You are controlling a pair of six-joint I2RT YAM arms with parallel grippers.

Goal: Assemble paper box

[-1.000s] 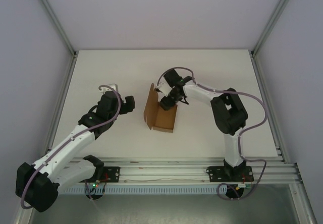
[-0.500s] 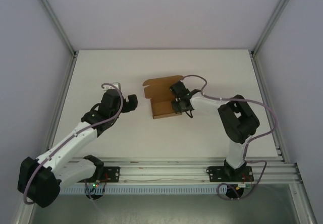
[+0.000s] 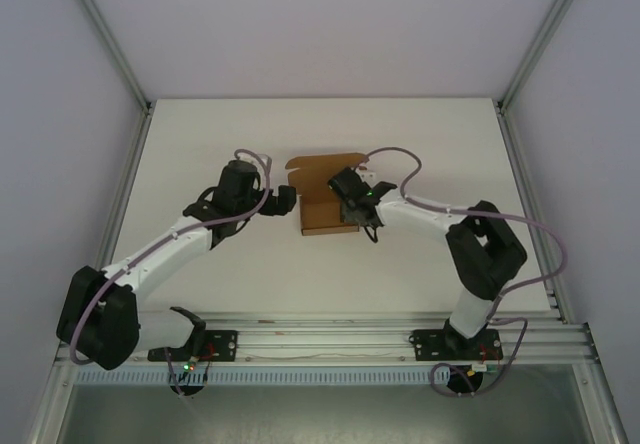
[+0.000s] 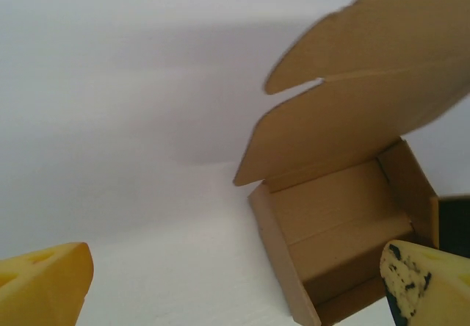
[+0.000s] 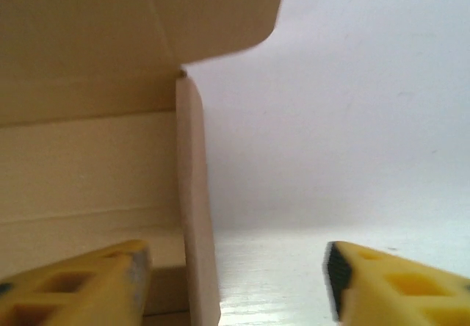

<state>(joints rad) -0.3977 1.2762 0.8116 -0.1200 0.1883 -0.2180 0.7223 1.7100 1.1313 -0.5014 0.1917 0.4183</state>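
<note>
Paper box (image 3: 323,202) flanked by both sets of jaws at mid-table. Right jaws spread wide and set astride the box's right side wall (image 5: 197,216) in the right wrist view: one yellow pad (image 5: 81,285) on the tray side, the other pad (image 5: 396,285) outside over bare table, both clear of the cardboard. No grip on anything. Left jaws fully spread too and holding nothing, with one yellow pad (image 4: 44,282) at the bottom left corner of the left wrist view and the opposite pad (image 4: 429,282) low in front of the box's near corner; contact there impossible to judge. From above, placed just beside the box's left edge.

Brown kraft cardboard, thin, plain, unprinted. Folded into a shallow open tray: flat floor with a crease across it, low upright walls along the sides. Lid panel (image 4: 345,128) hinged along the far wall and standing open, tilted back away from the arms, ending in a rounded flap (image 4: 382,32) with a notch at its root. Resting flat on the white table (image 3: 200,134), about midway across. Left arm (image 3: 165,254) stretched in from the near left, right arm (image 3: 420,214) bent in from the near right.
</note>
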